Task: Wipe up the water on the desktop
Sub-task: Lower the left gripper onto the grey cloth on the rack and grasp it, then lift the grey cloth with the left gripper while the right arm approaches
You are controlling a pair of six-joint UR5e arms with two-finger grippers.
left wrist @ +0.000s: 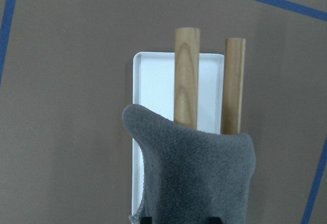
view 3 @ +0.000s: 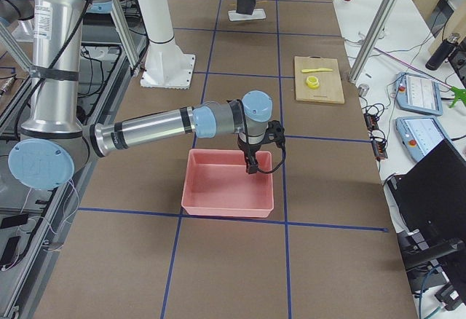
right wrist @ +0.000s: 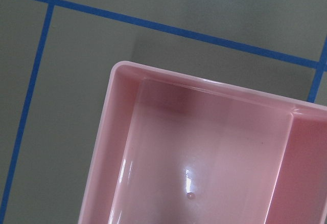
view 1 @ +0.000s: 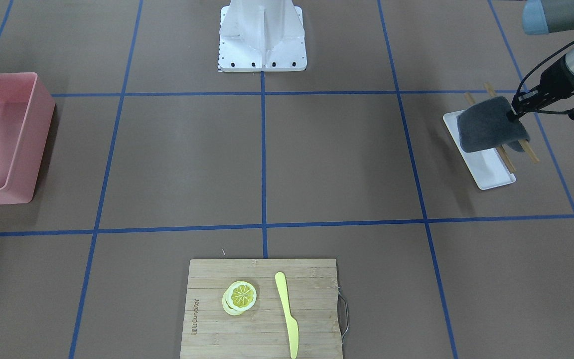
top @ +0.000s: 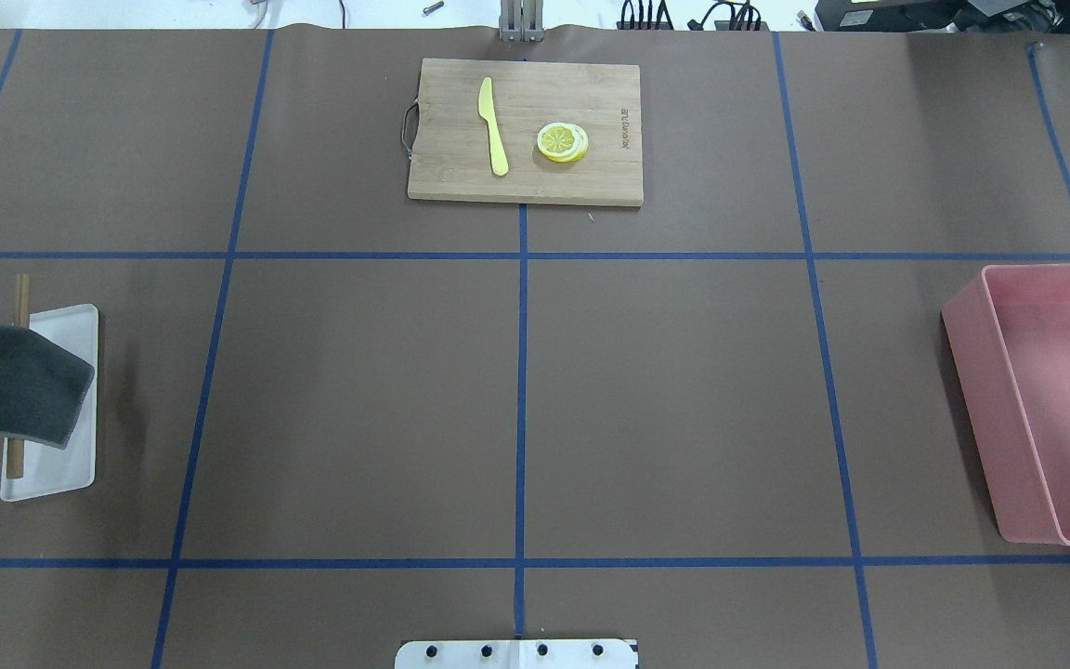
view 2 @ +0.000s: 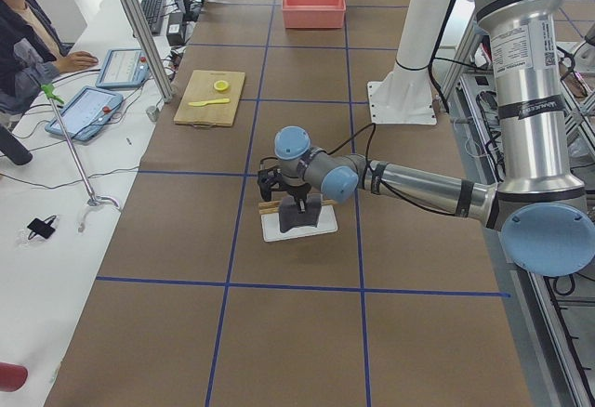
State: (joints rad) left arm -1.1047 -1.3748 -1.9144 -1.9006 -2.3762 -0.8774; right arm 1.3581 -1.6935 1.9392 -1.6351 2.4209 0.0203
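Note:
The brown desktop (view 1: pixel 342 159) is marked into rectangles by blue tape; I see no water on it. My left gripper (view 1: pixel 514 115) is shut on the edge of a dark grey cloth (view 1: pixel 489 125), which hangs above a white tray (view 1: pixel 491 172) and two wooden rods (left wrist: pixel 186 75). The cloth also shows in the overhead view (top: pixel 10 381) and fills the lower part of the left wrist view (left wrist: pixel 199 173). My right gripper (view 3: pixel 252 164) hangs over the pink bin (view 3: pixel 229 184); it shows only in the exterior right view, and it is open.
A bamboo cutting board (top: pixel 526 130) with a yellow knife (top: pixel 493 125) and lemon slices (top: pixel 561 142) lies at the far middle edge. The pink bin (top: pixel 1046 409) stands at the right end. The robot's white base (view 1: pixel 262 37) is at the near middle.

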